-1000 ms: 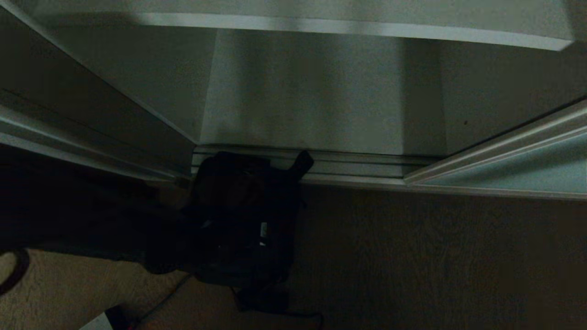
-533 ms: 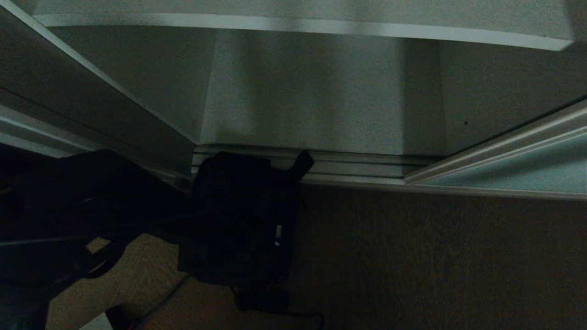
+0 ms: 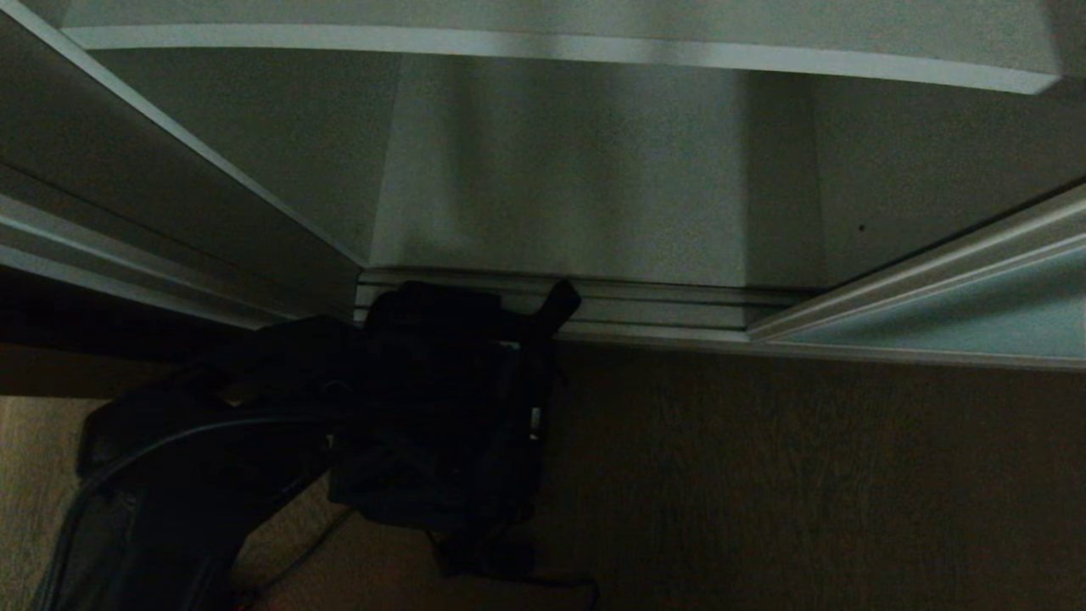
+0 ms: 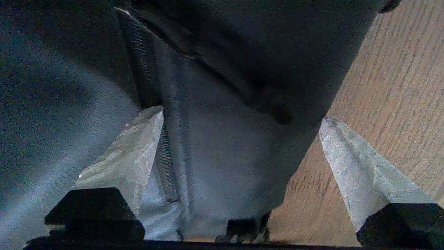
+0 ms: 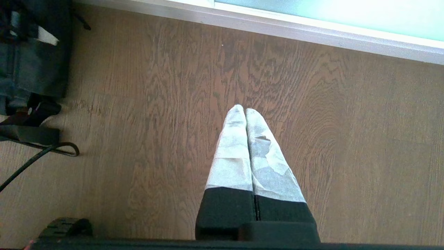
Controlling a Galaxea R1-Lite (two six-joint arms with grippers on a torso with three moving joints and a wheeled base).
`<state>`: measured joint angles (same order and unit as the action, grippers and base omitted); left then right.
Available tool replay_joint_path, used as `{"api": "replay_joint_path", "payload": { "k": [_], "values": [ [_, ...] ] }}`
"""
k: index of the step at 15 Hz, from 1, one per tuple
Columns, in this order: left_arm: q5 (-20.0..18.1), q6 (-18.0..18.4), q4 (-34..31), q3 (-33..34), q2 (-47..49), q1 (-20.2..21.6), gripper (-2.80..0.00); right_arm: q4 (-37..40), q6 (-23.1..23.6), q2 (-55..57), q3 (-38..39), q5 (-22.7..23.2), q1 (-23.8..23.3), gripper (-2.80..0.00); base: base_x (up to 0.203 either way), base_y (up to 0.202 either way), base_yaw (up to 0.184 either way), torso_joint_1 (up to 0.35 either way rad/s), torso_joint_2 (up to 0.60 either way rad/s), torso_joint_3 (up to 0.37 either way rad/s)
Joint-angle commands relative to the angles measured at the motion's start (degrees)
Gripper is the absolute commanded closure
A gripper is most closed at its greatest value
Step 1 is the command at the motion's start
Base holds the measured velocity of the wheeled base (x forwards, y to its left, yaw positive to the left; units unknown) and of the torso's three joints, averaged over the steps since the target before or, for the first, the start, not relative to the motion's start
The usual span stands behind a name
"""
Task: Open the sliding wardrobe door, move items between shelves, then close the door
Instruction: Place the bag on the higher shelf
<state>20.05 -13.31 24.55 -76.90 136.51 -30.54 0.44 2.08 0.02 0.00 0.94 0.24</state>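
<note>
At the left of the head view the left arm (image 3: 170, 475) reaches in low over the wooden floor (image 3: 806, 484) toward the black bag (image 3: 450, 407), which lies on the floor just in front of the ribbed floor track (image 3: 662, 310) at the wardrobe's opening. In the left wrist view the left gripper (image 4: 241, 116) has its fingers (image 4: 133, 152) spread wide, one over the bag's dark fabric by its zip and the other over bare floor beside the bag's edge; they seem to straddle the bag rather than pinch it, though the dim light leaves contact uncertain. Above the opening runs a pale shelf (image 3: 543, 47). To the right stands the sliding wardrobe door (image 3: 959, 310). The right gripper (image 5: 245, 111) hangs over the floor, its fingers pressed together, empty.
</note>
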Motion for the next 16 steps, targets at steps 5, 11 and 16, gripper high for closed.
{"api": "replay_joint_path", "payload": {
  "k": [5,11,16],
  "values": [
    [-7.4,1.7,5.9,-8.6,7.4,-0.2,-2.8,0.0,0.0,-0.1,0.0,0.0,0.0,0.0,0.0,0.0,0.0,0.0,0.0,0.0],
    [-7.9,6.6,6.7,-11.7,7.1,-0.1,-2.8,0.0,0.0,-0.1,0.1,0.0,0.0,0.0,0.0,0.0,0.0,0.0,0.0,0.0],
    [-7.9,17.9,9.3,-9.9,5.5,0.0,-2.8,0.0,0.0,-0.1,0.0,0.0,0.0,0.0,0.0,0.0,0.0,0.0,0.0,0.0]
  ]
}}
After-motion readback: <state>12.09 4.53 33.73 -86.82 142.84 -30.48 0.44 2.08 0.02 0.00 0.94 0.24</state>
